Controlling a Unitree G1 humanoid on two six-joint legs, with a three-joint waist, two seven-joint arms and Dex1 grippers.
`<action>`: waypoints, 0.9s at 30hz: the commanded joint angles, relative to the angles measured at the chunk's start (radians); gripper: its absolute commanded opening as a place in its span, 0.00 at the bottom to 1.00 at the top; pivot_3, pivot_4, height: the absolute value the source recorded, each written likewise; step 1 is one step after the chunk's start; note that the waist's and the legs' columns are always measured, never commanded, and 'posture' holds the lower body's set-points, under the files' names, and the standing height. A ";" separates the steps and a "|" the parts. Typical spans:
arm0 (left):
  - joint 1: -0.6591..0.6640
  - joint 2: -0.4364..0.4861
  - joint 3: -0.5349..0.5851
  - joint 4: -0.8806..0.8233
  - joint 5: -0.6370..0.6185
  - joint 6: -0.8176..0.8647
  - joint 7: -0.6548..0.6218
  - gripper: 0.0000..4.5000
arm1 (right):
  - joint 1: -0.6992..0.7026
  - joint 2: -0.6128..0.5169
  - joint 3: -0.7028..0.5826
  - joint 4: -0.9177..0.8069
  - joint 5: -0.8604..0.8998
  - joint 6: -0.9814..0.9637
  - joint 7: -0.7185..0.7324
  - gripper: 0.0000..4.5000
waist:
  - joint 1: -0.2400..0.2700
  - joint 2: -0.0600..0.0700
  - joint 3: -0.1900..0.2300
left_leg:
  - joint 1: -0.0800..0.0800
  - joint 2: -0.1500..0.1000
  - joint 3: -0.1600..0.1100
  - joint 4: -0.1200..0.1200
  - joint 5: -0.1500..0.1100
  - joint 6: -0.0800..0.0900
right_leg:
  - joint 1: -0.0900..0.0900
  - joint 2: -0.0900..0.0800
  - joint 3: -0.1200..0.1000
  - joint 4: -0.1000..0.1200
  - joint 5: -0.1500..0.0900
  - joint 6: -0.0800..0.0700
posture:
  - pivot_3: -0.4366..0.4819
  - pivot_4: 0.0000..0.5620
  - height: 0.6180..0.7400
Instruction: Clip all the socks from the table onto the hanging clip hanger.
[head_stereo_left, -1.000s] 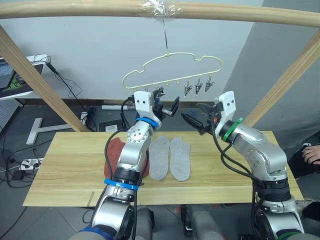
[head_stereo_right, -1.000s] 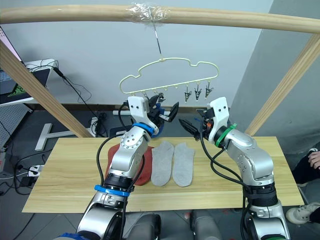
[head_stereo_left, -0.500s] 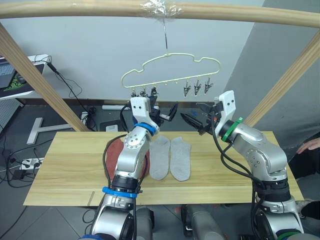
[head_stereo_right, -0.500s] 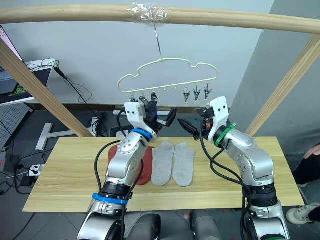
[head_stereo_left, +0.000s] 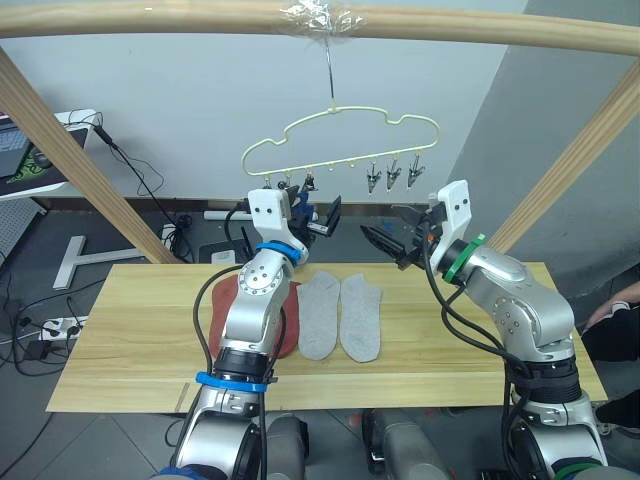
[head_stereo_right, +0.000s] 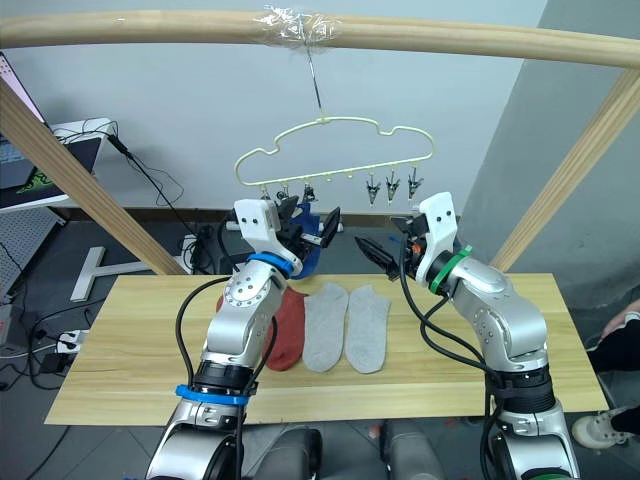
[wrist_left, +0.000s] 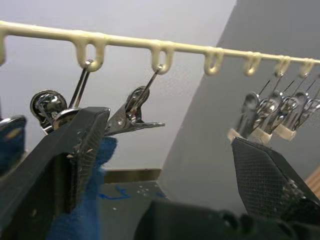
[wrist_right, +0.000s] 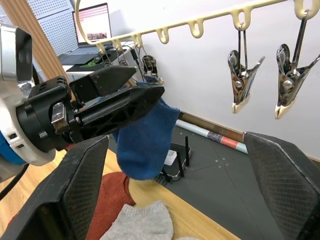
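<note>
Wooden desk (head_stereo_left: 130, 340) below the clip hanger (head_stereo_left: 340, 135): two grey socks (head_stereo_left: 340, 315), a red sock (head_stereo_right: 288, 330) half hidden behind the left arm. Left hand (head_stereo_right: 308, 225), wide open, sits beside the blue sock (wrist_right: 145, 137) under the hanger's clips; right hand (head_stereo_left: 385, 243) open, empty.

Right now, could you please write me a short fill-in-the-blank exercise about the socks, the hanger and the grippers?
1. The sock hanging from the clip hanger by the left gripper is ____.
2. The number of grey socks lying on the table is ____.
3. The right gripper has its fingers ____ and holds nothing.
4. The sock beside the grey pair is ____.

Missing words: blue; two; open; rust-red
</note>
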 joint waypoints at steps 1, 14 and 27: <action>-0.002 -0.007 -0.003 -0.020 0.026 -0.038 0.031 1.00 | -0.009 -0.004 -0.016 -0.052 0.017 -0.022 0.002 0.99 | 0.000 0.000 0.000 | 0.000 0.000 0.000 0.000 0.000 0.000 | 0.000 0.000 0.000 0.000 0.000 0.000 | 0.43 0.33 1.00; -0.115 -0.029 -0.018 0.162 0.043 -0.067 0.012 1.00 | -0.011 -0.004 -0.024 -0.055 0.016 -0.018 -0.012 0.99 | -0.001 0.000 -0.001 | 0.000 0.000 0.000 0.000 0.000 0.000 | 0.000 0.000 0.000 0.000 0.000 0.000 | 0.40 0.32 1.00; -0.162 -0.061 0.004 0.182 -0.028 -0.072 -0.051 1.00 | -0.004 0.000 -0.027 -0.059 0.018 -0.018 -0.027 0.99 | -0.001 0.000 -0.001 | 0.000 0.000 0.000 0.001 0.000 0.000 | 0.000 0.000 0.000 0.001 0.001 0.000 | 0.39 0.32 1.00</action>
